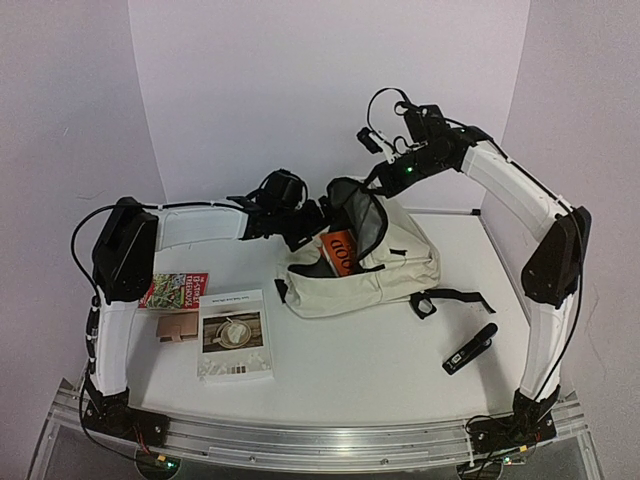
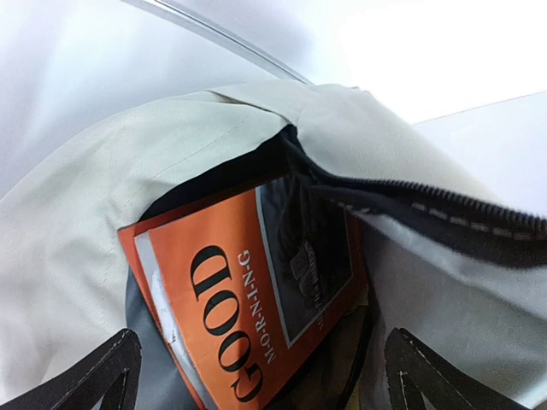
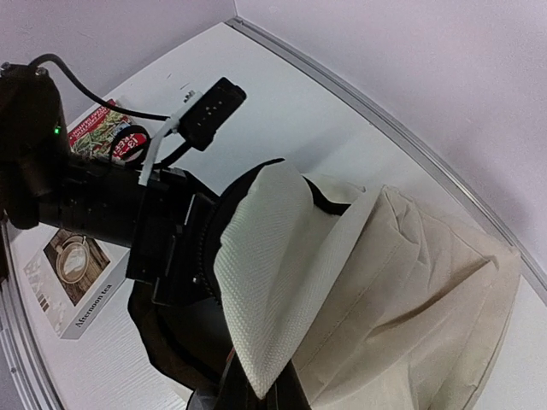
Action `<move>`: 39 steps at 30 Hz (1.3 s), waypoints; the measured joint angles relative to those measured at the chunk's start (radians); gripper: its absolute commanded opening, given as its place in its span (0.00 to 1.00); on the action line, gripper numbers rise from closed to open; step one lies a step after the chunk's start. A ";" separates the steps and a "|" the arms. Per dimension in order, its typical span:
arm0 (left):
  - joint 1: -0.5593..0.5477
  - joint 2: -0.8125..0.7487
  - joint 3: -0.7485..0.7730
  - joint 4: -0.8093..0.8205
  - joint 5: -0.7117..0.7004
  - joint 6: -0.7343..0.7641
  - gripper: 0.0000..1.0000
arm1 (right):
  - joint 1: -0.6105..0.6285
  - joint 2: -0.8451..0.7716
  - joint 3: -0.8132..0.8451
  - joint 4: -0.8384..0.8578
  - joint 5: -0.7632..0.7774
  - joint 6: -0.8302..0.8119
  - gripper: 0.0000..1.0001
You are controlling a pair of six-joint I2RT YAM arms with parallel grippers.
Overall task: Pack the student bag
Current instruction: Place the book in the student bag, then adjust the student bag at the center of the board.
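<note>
The student bag [image 1: 395, 275] lies mid-table, cream fabric with its dark-lined mouth facing left. An orange book [image 1: 340, 252] marked "GOOD MORNING" sits inside that mouth. My left gripper [image 1: 305, 225] is at the opening, jaws open, with the book [image 2: 222, 316] just beyond the gap between the fingers and touching neither fingertip [image 2: 107, 376]. My right gripper [image 1: 372, 185] is above the bag, shut on the cream flap [image 3: 273, 273], which it holds lifted. The black zipper [image 2: 444, 213] runs along the raised edge.
A white "Afternoon tea" book [image 1: 236, 335] lies front left, with a green-and-red booklet [image 1: 175, 290] and a small brown item [image 1: 178, 327] beside it. A black strap [image 1: 445, 298] trails right of the bag. A black device [image 1: 470, 350] lies at the front right.
</note>
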 measured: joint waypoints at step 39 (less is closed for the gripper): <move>-0.033 0.148 0.043 -0.381 -0.281 0.353 0.00 | -0.038 0.053 -0.395 0.192 -0.019 0.209 0.00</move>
